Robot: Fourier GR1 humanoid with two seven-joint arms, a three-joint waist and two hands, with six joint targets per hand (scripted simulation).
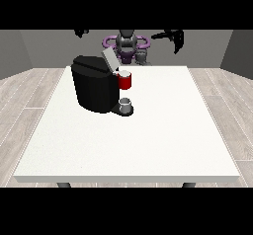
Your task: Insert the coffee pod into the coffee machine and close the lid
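The hand at the view's left (80,32) hangs up behind the coffee machine (94,85), and honestly I can't tell how its fingers lie. The machine's lid (109,59) is tilted open, with a red thing at the machine (125,81) on its right side. A grey thing (126,103) sits just below that on the machine's base, can't say if it's the pod. The hand at the view's right (177,37) floats well off to the machine's upper right, fingers drooping relaxed, holding nothing.

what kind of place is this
Probably a bare test room set up for one tabletop job: a large white table on a wood-look plank floor, plain grey walls, and only a black coffee machine on the table.
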